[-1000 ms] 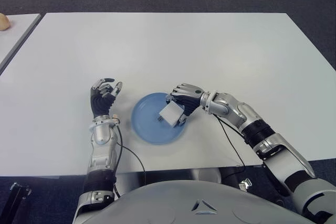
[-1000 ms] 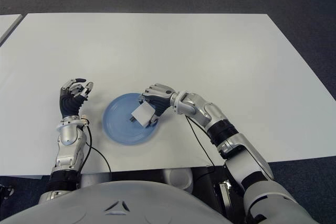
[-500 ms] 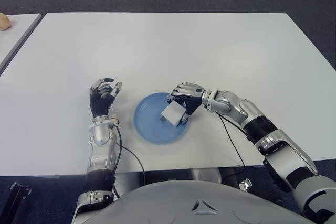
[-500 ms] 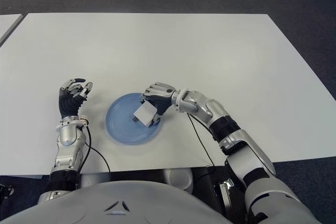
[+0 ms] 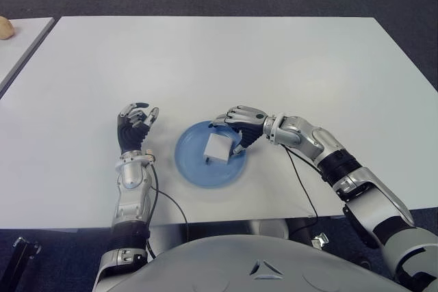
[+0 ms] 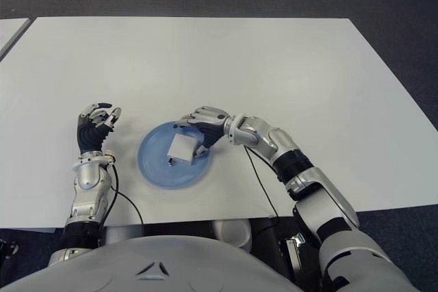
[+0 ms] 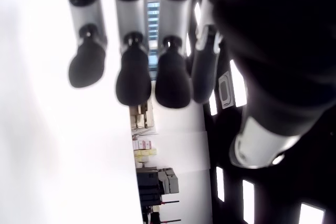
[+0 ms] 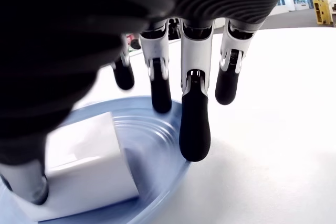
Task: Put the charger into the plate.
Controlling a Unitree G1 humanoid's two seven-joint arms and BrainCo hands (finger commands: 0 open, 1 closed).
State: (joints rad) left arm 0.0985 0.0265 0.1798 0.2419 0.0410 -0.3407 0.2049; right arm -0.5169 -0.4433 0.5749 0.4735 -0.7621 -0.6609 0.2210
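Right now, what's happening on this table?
The robot's right hand is over the far right edge of the blue plate, fingers spread. The white charger lies in the plate, with no finger closed around it. The left hand is held up to the plate's left, fingers curled, holding nothing.

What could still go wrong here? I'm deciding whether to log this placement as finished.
The charger lies in the plate, but the right hand is open right above it; a finger pulling back might catch it or push the plate. The left hand, beside the plate's left, poses little risk.
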